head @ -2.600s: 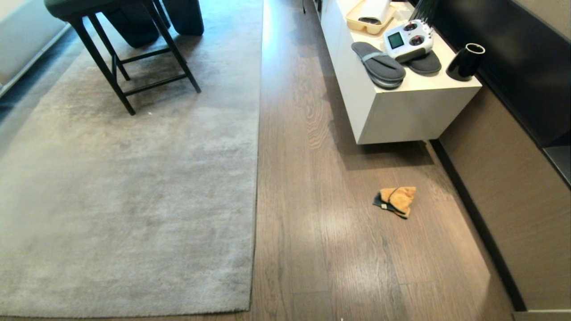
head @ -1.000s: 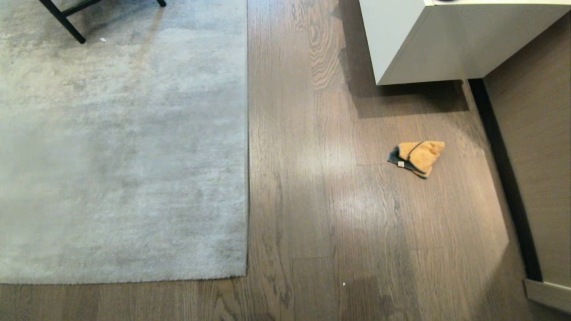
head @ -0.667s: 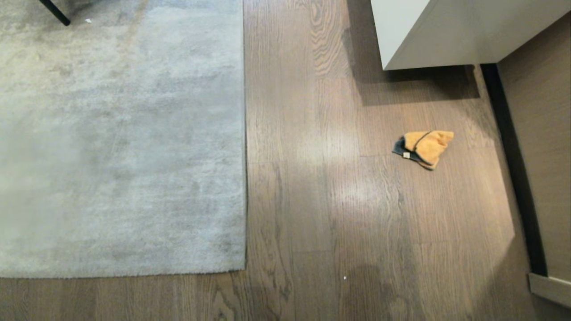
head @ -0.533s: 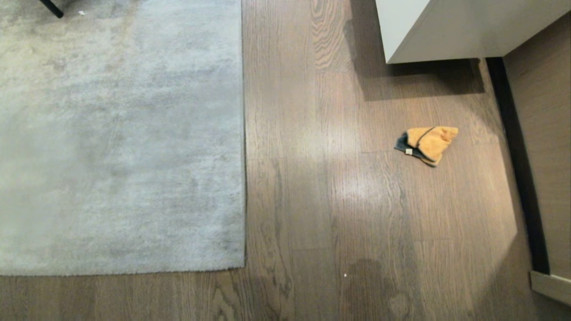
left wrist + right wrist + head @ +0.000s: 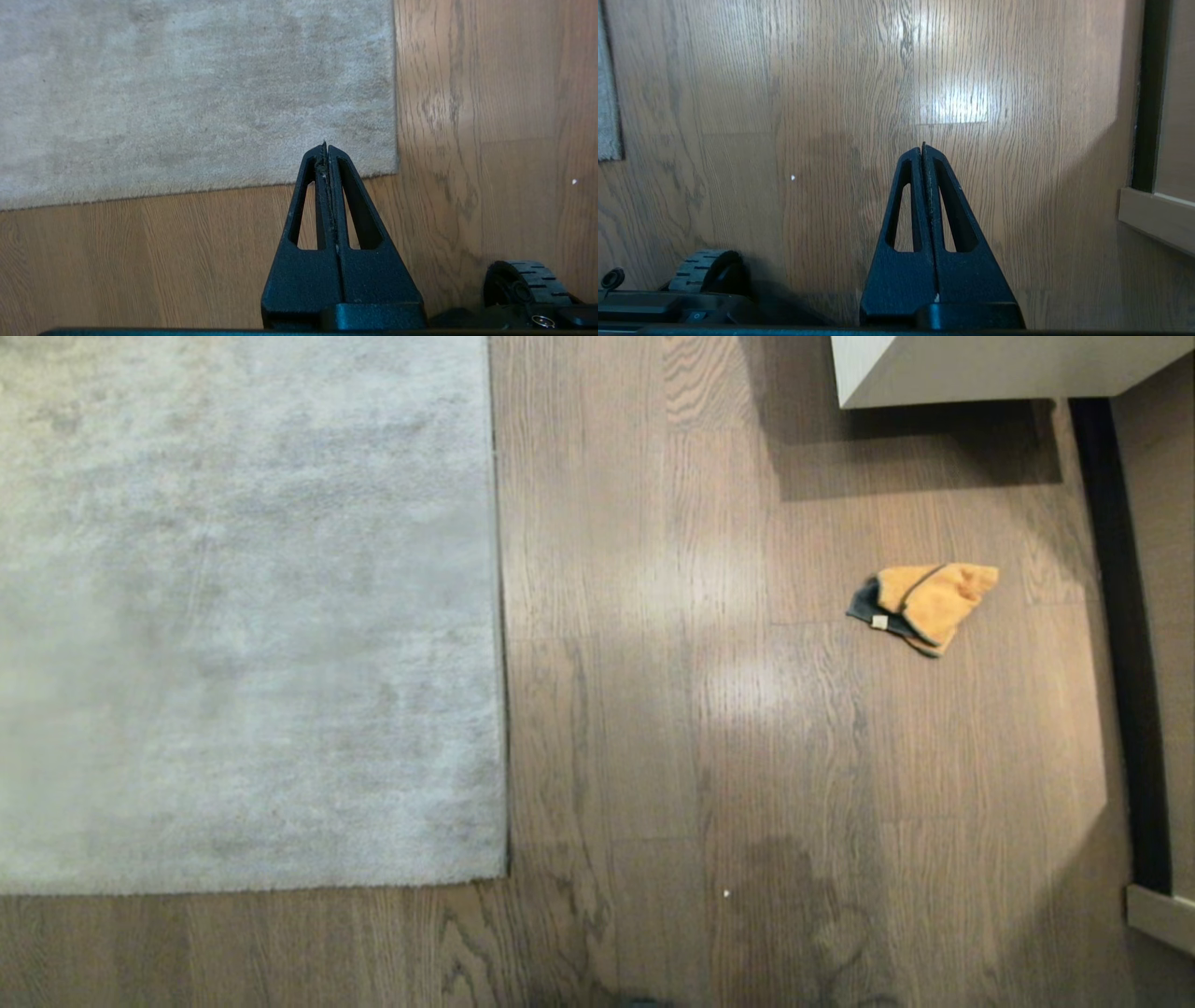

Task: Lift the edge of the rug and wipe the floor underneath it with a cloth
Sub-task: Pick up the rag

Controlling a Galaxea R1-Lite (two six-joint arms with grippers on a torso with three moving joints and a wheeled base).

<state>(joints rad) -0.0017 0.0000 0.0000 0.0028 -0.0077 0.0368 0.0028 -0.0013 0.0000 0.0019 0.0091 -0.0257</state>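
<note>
a: we see the floor [image 5: 672,728] widest, with the rug edge [image 5: 499,616] lying flat, so we haven't lifted anything.

b: the cloth [image 5: 924,602] sits well apart from the rug, near the white cabinet [image 5: 934,373], probably folded.

a: only our wrist views show the tools: left gripper [image 5: 325,148] pressed together, empty, above the rug's corner; right gripper [image 5: 923,148] likewise empty over bare planks, cloth unseen.

The rug [image 5: 243,616] is light grey with darker cloudy patches. The floor [image 5: 653,728] is brown wood with dark swirls of grain. The cloth [image 5: 924,602] is orange-yellow with a dark green-black part. Both grippers [image 5: 326,148] [image 5: 923,148] are black.
</note>
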